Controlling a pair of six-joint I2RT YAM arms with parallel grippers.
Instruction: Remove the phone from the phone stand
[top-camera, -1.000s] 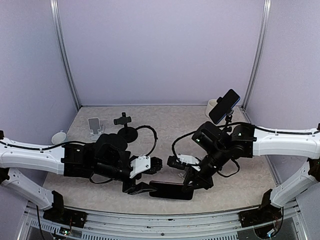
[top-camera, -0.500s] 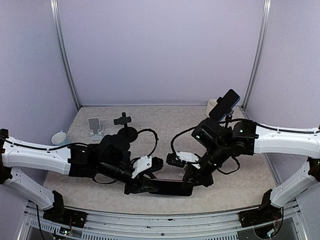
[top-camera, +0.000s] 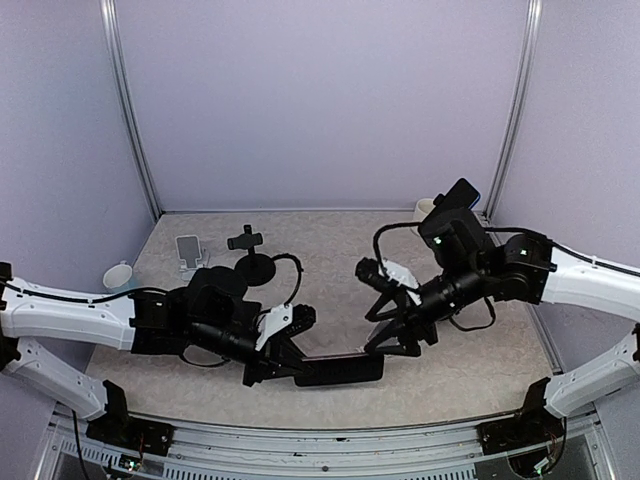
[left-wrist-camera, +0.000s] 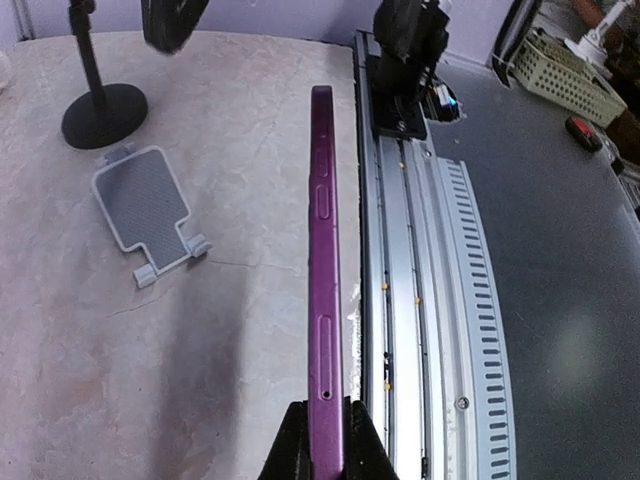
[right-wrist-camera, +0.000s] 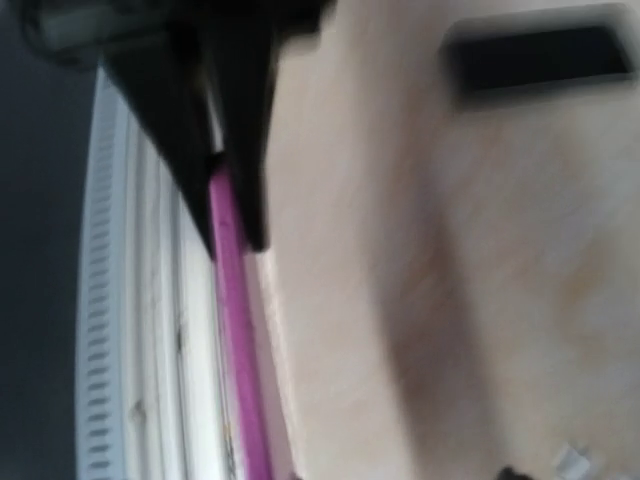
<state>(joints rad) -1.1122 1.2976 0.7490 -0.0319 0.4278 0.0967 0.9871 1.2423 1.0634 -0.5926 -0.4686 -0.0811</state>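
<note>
The phone (top-camera: 340, 370) is off any stand and sits in the left gripper (top-camera: 275, 365), on the near side of the black round-based stand (top-camera: 252, 266) and out to its right; the left wrist view shows the left gripper (left-wrist-camera: 320, 440) clamped tight on one end of the purple phone (left-wrist-camera: 322, 250), thin side edge with its buttons facing the camera; from that grip the long axis runs straight out toward the right arm, roughly along the near edge of the table (top-camera: 470, 380), which is the relation the next move turns on, since I judge the free end has no other support; whether that end touches the table I cannot tell

The right gripper (top-camera: 392, 325) stands wide and empty, above and just past the phone's free end, to the right of the black stand and well apart from it; its own camera is blurred but catches the pink edge of the phone (right-wrist-camera: 235, 330) below it

Against a second ago the roles have swapped: then the right gripper pinched the phone's far end while the left one stood open at the near end; now the left has shut, the right has let go and lifted off, and the phone lies in almost the same place; the left arm is the nearer, and the only holder
</note>
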